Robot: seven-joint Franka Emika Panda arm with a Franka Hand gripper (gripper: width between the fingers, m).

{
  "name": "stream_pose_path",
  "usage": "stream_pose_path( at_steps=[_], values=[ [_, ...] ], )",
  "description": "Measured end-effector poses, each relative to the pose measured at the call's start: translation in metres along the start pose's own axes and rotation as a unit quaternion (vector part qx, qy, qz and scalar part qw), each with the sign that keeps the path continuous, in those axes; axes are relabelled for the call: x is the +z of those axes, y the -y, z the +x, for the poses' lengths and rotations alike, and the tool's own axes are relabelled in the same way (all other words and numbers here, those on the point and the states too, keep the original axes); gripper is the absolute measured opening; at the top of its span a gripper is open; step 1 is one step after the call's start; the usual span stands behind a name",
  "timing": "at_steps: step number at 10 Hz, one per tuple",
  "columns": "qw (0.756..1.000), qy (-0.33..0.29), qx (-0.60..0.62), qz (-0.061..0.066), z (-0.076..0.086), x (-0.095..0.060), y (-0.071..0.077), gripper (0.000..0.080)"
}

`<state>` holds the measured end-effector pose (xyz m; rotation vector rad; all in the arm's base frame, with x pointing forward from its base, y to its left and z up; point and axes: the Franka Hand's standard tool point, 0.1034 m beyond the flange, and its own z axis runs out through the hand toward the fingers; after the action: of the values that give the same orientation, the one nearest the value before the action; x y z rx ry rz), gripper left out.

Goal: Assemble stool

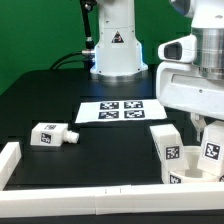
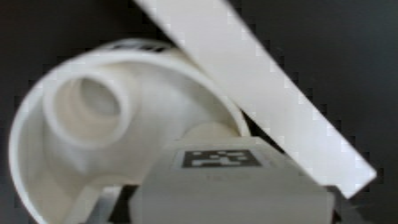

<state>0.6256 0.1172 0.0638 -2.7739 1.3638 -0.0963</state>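
The round white seat disc (image 1: 186, 178) lies at the exterior view's lower right, beside the front rail. It takes up the left half of the wrist view (image 2: 71, 110), showing its rim and a round socket. Two tagged white legs stand upright on it: one (image 1: 168, 146) free, the other (image 1: 211, 152) under my gripper (image 1: 206, 134). In the wrist view this leg (image 2: 222, 165) sits between my fingers (image 2: 111, 205) with its tag facing the camera; my gripper (image 2: 222, 208) looks shut on it. A third leg (image 1: 52, 134) lies on its side on the black table at the exterior view's left.
The marker board (image 1: 122, 110) lies mid-table before the robot base (image 1: 112, 50). White border rails run along the front (image 1: 90, 200) and the exterior view's left (image 1: 8, 160). One rail crosses the wrist view diagonally (image 2: 249, 80), close past the seat.
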Motion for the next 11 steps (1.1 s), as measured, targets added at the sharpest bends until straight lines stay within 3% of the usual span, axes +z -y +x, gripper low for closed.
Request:
stream_pose_path(
  at_steps=[4, 6, 8, 9, 11],
  values=[
    [0.991, 0.003, 0.131, 0.002, -0.003, 0.0, 0.001, 0.0333],
    [0.946, 0.017, 0.322, 0.016, -0.002, -0.006, 0.008, 0.0333],
    [0.864, 0.025, 0.502, 0.021, -0.009, -0.006, 0.013, 0.0333],
    [0.853, 0.026, 0.521, 0.029, -0.009, -0.003, 0.012, 0.0333],
    [0.861, 0.025, 0.508, 0.026, -0.011, -0.001, 0.009, 0.0335]
  ],
)
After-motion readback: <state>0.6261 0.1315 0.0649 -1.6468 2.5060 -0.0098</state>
